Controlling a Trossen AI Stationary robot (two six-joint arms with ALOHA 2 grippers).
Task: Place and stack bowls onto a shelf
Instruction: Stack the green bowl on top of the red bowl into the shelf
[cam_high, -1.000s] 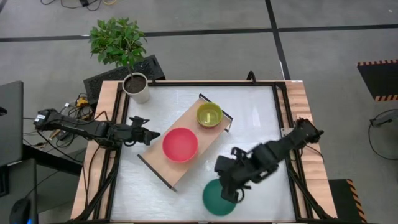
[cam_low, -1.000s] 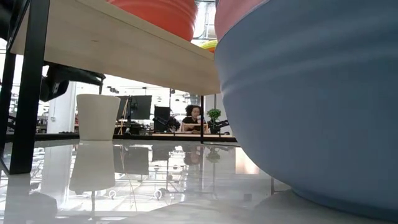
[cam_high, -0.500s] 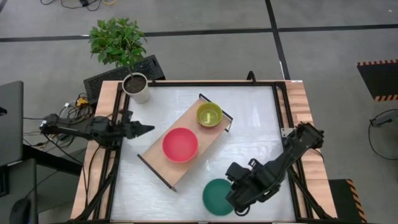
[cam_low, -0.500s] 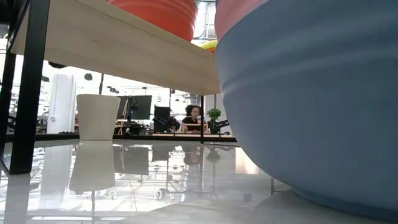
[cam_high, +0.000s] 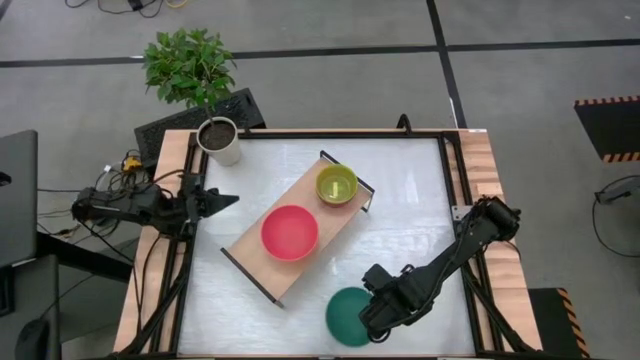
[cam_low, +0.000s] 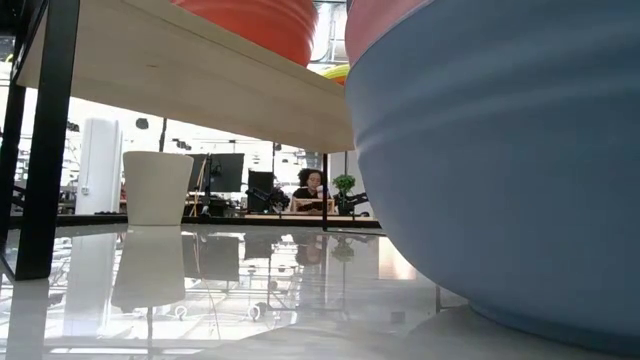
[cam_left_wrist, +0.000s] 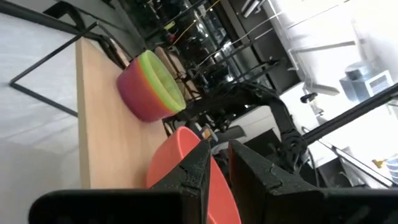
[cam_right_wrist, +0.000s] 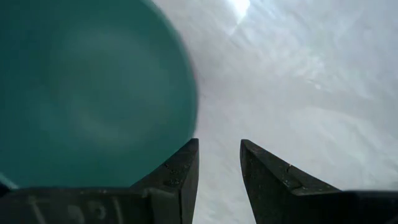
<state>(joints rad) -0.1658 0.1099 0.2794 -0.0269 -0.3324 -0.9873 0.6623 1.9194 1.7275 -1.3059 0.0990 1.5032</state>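
Note:
The shelf (cam_high: 262, 262), a light wooden board with black end frames, lies diagonally across the table's middle. A red bowl (cam_high: 290, 232) and a small yellow-green bowl (cam_high: 337, 184) stand on it. In the left wrist view the yellow-green bowl (cam_left_wrist: 155, 81) sits nested in a purple-red one. A teal bowl (cam_high: 347, 316) rests near the table's near edge; in the low view its stack shows a blue outer wall (cam_low: 500, 170) with a pink rim. My right gripper (cam_high: 374, 312) is slightly open at the teal bowl's right rim. My left gripper (cam_high: 228, 201) is slightly open, near the table's left edge. My right gripper has one finger (cam_right_wrist: 183, 165) right beside the teal bowl's rim (cam_right_wrist: 191, 127), the other finger over bare table. The fingers point down. Whether the finger touches the rim I cannot tell. The bowl stands on the table.
A white plant pot with soil (cam_high: 219, 140) stands at the far left corner. Bare table (cam_high: 410, 210) lies to the right of the shelf. In the low view a person (cam_low: 310, 190) sits far behind the table.
My left gripper has drawn back from the shelf toward the table's left edge. My right gripper has gone from above the teal bowl's far side toward the near edge and now stands at the bowl's right rim. The bowls have stayed in place.

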